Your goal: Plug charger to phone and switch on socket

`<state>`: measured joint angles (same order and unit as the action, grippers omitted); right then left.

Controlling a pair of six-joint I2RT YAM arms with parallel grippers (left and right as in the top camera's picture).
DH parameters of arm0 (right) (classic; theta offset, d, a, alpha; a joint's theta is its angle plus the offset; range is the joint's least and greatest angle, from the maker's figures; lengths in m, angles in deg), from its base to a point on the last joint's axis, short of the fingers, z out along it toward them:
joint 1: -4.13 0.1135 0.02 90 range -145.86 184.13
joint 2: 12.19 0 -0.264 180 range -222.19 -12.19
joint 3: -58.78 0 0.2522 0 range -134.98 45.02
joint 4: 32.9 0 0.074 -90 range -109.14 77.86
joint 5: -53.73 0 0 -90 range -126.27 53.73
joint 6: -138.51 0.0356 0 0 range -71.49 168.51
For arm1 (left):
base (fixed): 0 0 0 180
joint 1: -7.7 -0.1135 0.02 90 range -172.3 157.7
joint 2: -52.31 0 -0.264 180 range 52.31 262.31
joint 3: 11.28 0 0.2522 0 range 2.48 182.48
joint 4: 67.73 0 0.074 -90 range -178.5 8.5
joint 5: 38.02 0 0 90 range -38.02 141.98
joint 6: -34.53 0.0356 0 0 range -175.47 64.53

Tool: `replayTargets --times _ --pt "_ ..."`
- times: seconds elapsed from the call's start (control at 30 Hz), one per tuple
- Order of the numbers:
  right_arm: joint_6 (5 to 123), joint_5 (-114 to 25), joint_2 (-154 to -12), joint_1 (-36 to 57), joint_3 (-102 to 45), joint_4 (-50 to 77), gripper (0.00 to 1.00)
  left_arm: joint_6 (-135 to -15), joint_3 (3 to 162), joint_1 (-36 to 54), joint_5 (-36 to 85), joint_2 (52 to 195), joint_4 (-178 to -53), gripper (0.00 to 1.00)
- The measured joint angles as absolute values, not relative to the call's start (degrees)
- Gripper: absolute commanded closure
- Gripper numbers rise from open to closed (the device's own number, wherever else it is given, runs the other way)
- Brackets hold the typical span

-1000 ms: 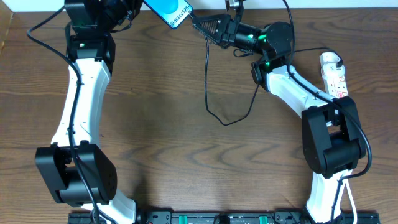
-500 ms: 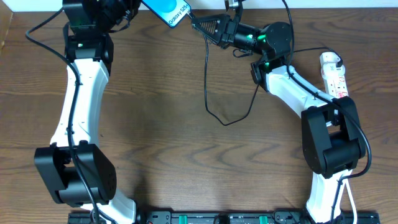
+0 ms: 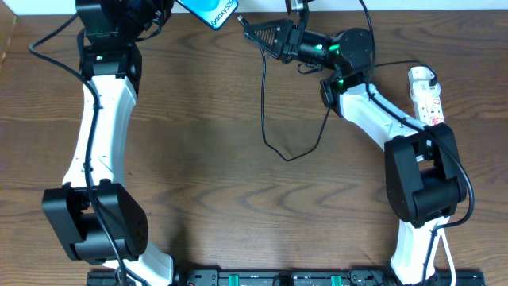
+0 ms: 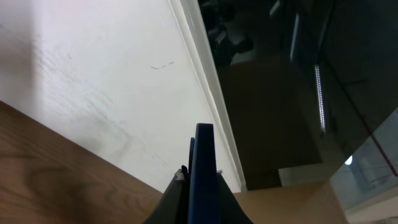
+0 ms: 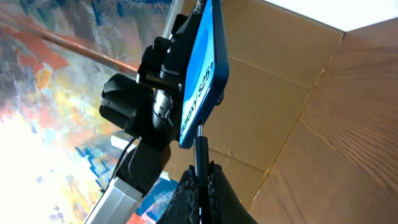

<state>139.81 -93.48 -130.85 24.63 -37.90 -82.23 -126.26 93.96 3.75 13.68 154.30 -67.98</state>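
My left gripper [image 3: 178, 5] is shut on the blue-screened phone [image 3: 213, 11] and holds it in the air at the table's far edge. In the left wrist view the phone [image 4: 203, 174] shows edge-on between the jaws [image 4: 202, 180]. My right gripper [image 3: 252, 32] is shut on the black charger plug [image 5: 201, 152], whose tip sits just short of the phone's lower edge [image 5: 202, 81]. The tip is not in the port. The black cable [image 3: 270, 119] hangs in a loop onto the table. The white socket strip [image 3: 426, 94] lies at the far right.
A white wall [image 4: 93, 68] runs along the table's far edge. Cardboard boxes [image 5: 280, 74] stand beyond the phone in the right wrist view. The right arm [image 3: 373, 103] lies next to the socket strip. The brown wooden table [image 3: 238, 206] spreads below both arms.
The left gripper has carried the phone a little up and to the left, toward the far edge. The right gripper with the plug has stayed almost still.
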Motion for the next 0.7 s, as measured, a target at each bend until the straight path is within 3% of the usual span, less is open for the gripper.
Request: replayTargets --times 0.7 --pt "139.8 -94.8 -130.8 24.6 -37.9 -82.2 0.99 -126.0 93.9 5.5 14.0 154.3 -68.0 0.92"
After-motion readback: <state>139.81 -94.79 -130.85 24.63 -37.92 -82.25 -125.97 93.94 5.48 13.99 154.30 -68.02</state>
